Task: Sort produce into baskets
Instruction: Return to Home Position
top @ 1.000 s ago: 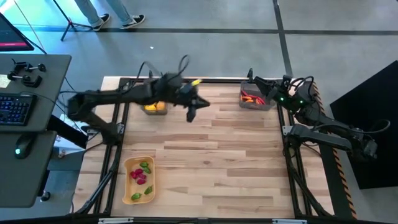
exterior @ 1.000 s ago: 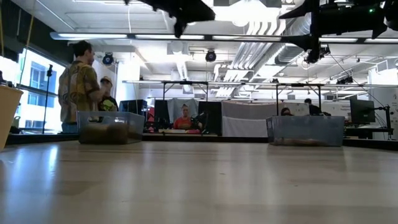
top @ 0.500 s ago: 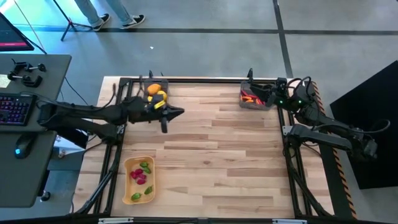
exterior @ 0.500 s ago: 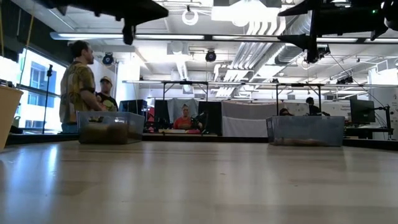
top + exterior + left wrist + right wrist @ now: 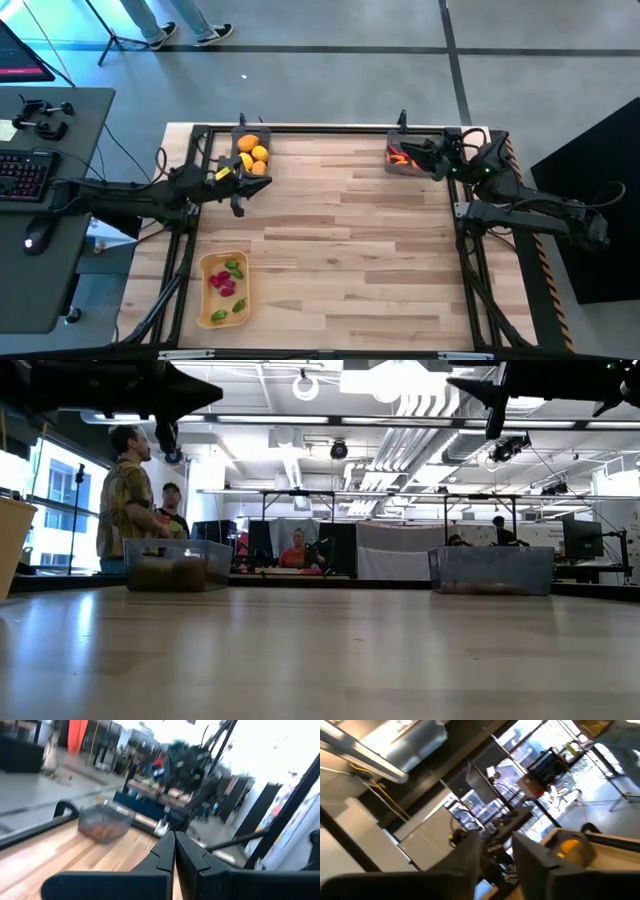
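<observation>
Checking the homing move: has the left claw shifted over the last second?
Yes. In the high view the left claw has pulled back leftward, from well right of the fruit bin to just off that bin's lower edge.

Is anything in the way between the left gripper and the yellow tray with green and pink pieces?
No, nothing visible. Only bare table lies between the left gripper, shut beside the orange-fruit bin, and the tray. The right gripper waits by the other bin.

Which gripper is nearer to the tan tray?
Left. The left gripper is a short way from the tan tray, by the left bin; the right gripper is far across, at the right bin.
</observation>
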Robot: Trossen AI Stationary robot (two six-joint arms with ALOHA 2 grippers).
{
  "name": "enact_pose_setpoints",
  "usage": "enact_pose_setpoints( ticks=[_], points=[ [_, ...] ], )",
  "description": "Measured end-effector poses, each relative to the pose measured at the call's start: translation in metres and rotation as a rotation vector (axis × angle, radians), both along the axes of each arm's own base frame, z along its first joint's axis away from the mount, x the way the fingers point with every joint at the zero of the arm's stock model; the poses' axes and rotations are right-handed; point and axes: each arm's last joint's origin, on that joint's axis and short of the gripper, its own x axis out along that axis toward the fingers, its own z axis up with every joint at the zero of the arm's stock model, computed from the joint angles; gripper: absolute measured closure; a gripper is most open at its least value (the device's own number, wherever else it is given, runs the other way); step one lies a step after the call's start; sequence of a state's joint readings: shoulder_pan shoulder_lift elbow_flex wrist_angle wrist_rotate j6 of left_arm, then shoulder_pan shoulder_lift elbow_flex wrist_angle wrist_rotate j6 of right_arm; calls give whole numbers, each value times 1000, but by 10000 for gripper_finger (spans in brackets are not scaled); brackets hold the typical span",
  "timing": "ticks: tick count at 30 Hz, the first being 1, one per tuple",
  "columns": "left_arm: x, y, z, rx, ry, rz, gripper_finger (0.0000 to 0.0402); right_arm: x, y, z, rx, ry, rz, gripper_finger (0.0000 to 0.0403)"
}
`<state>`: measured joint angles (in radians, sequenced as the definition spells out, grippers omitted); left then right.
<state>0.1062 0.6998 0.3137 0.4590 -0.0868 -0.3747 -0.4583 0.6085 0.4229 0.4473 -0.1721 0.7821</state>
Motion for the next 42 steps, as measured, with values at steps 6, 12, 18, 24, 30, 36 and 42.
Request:
enact_pose_setpoints(
  ticks=[6, 12, 18, 24, 30, 36, 42],
  points=[
    [-12, -4, -15, -26, -122, -28, 401, 2, 7, 4, -23, -41, -2, 395],
    [-20, -13, -32, -60, -145, -76, 401, 3, 11, 4, -15, -45, 0, 390],
    [-26, -19, -43, -68, -156, -90, 401, 6, 18, 4, -6, -48, 54, 399],
    [-32, -18, -59, -71, -117, -76, 401, 5, 26, 6, 6, -65, 105, 402],
    [-34, -18, -59, -102, -122, -86, 401, -5, 34, 13, -41, -114, 134, 402],
    [-34, -18, -60, -170, -116, -96, 401, -18, 43, 13, -108, -87, 203, 403],
    [-34, -18, -60, -170, -117, -98, 401, -27, 50, 5, -163, 15, 215, 403]
  ],
)
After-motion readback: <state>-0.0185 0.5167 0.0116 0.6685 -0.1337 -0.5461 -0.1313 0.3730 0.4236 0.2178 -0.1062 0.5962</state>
